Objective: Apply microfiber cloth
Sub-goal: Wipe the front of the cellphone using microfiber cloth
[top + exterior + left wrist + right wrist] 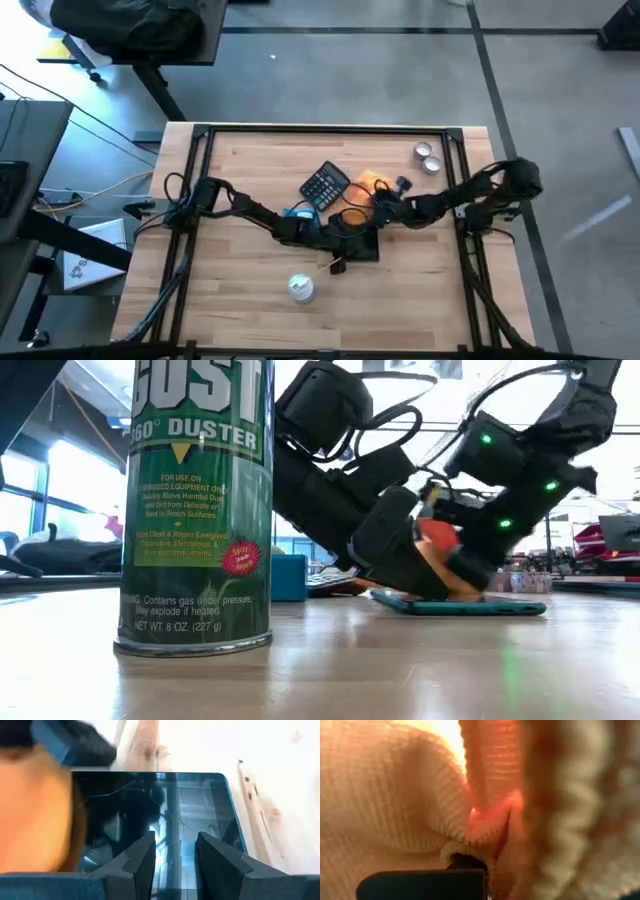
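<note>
- Nearest in the low view we see the green duster can (197,505) upright on the wooden table (330,670).
- Behind it lies the dark tablet (458,604), flat, with the left gripper (174,854) over its glass, fingers slightly parted and holding nothing.
- The microfiber cloth (410,795) is bunched in the closed right gripper (372,207) above the tablet; we cannot make out its long axis.
- Beyond are the calculator (324,186), and bright windows blur the room.
</note>
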